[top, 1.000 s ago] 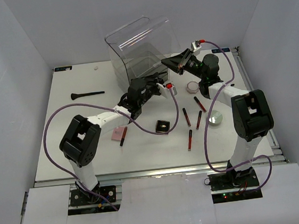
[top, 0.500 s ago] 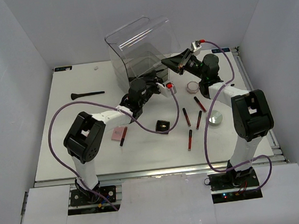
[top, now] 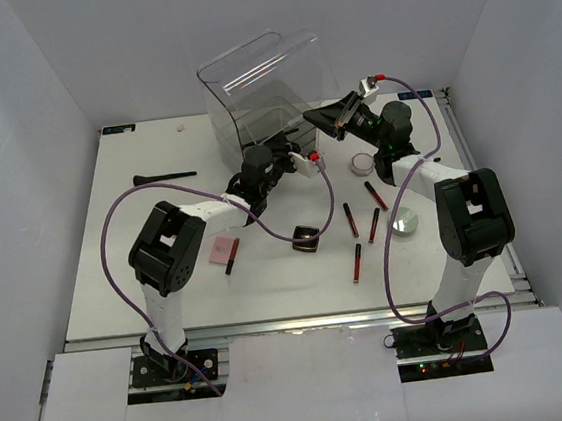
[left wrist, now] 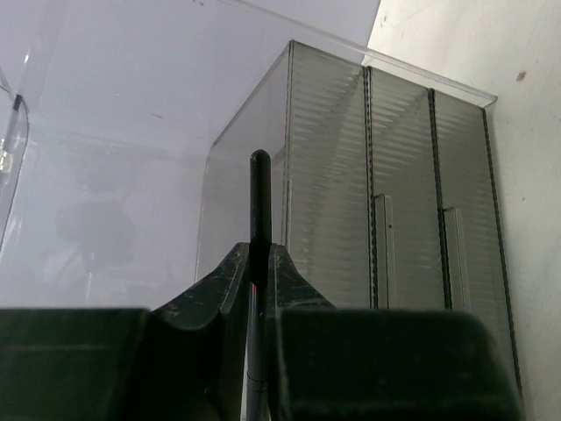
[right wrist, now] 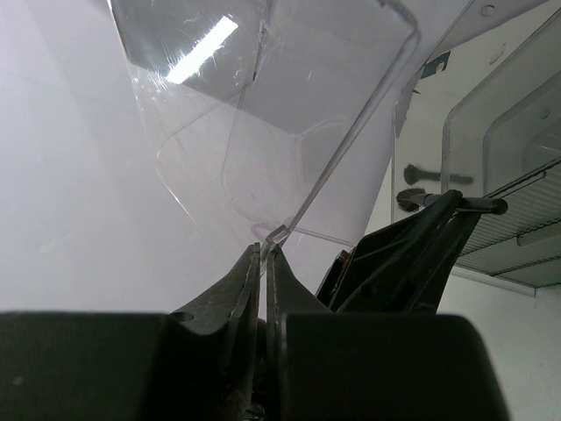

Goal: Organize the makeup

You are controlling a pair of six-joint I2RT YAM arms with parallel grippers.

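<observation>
Left wrist feed: the left gripper [left wrist: 259,263] is clamping down on a slim black makeup brush. The brush is lying crosswise between the fingertips, long axis across the fingers. Its rounded tip is in view, with the ribbed front of the drawer box [left wrist: 368,202] just ahead of the gripper. The brush's lower end is disappearing between the fingers, so I can't tell its full length or whether there's red on it. It's too dark for me to make out any writing.

The right gripper [right wrist: 264,254] is pinching together on the edge of a clear panel [right wrist: 307,132] that's rising up and away from its tips. Glare is only streaking a small bit of it, but I can't tell which part of the box it is.

On the top cam the rest of the makeup is lying behind both grippers, back toward the arm bases. That's the red-and-black tubes [top: 349,219], mostly pointing near-to-far, plus the black compact [top: 306,237], the silver tin [top: 405,221] and the white-pink jar [top: 362,164]. The pink palette [top: 225,250] and black brush [top: 162,178] are sitting off to the left gripper's left. Everything's too small for me to read labels.
</observation>
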